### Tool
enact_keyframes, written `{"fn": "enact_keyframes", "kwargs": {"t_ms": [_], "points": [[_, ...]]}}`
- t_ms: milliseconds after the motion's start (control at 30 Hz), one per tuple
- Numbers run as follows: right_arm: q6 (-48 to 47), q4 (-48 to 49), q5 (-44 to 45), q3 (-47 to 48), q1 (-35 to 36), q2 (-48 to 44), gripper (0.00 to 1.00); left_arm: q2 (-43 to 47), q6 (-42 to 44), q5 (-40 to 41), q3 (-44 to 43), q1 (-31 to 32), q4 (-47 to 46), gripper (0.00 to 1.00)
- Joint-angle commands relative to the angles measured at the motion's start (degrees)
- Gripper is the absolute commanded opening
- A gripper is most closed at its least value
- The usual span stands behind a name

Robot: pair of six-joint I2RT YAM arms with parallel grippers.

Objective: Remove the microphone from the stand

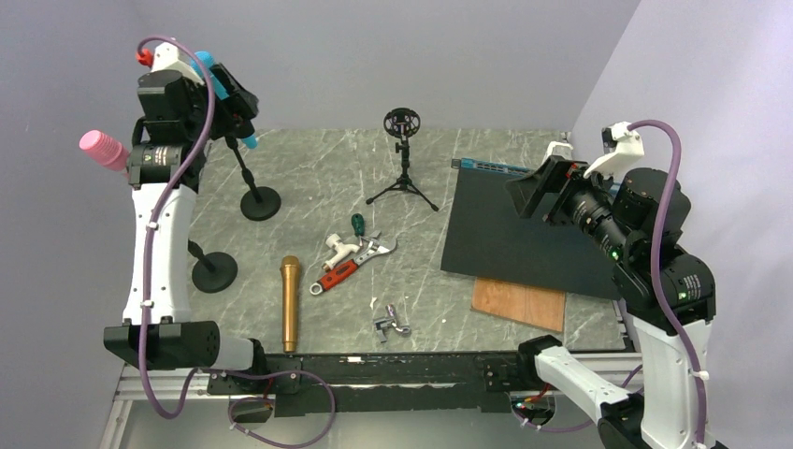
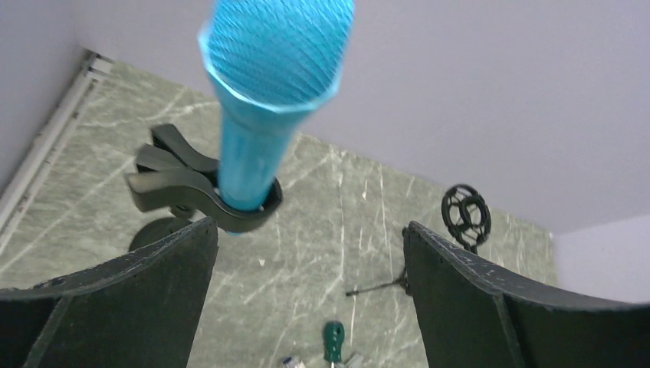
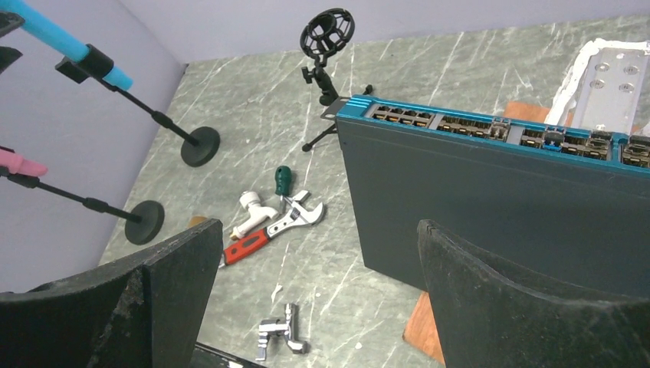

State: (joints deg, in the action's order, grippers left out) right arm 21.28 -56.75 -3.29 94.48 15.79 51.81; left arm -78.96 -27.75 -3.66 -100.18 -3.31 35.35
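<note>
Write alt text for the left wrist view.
A blue microphone sits in its black stand clip, just ahead of the open left claw, whose fingers frame the view's bottom. Behind, on the marbled table, are an empty shock mount on a tripod and a green-handled screwdriver.

Blue microphone (image 2: 264, 100): head clipped by the top edge on my wrist feed.
Pink microphone (image 1: 101, 148): I lose its body behind the left arm (image 1: 159, 238).

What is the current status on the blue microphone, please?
Left tool open, close to blue microphone. Right tool open, empty. Microphone seated in stand clip. Nothing blocking.
</note>
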Motion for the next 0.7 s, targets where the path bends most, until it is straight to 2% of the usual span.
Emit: {"fn": "enact_keyframes", "kwargs": {"t_ms": [0, 167, 267, 500, 667], "points": [[0.84, -0.60, -0.39, 2.79, 0.20, 0.69, 1.00, 0.42, 1.23, 1.23, -1.09, -1.91, -7.28, 0.92], [0.48, -1.60, 0.50, 3.76, 0.20, 1.81, 1.00, -1.16, 10.78, 3.30, -0.45, -2.01, -11.66, 0.92], [0.50, -1.52, 0.18, 3.77, 0.18, 2.68, 1.00, -2.44, 13.77, 1.20, 0.35, -2.05, -14.33, 0.86], [0.33, -1.71, -0.87, 5.35, 0.15, 4.90, 1.00, -4.75, 12.64, 0.31, 2.14, -1.98, -17.81, 0.59], [0.07, -0.61, -1.83, 4.17, 0.15, 5.45, 1.00, -7.21, 12.30, 2.44, -0.80, -1.96, -12.87, 0.35]]}}
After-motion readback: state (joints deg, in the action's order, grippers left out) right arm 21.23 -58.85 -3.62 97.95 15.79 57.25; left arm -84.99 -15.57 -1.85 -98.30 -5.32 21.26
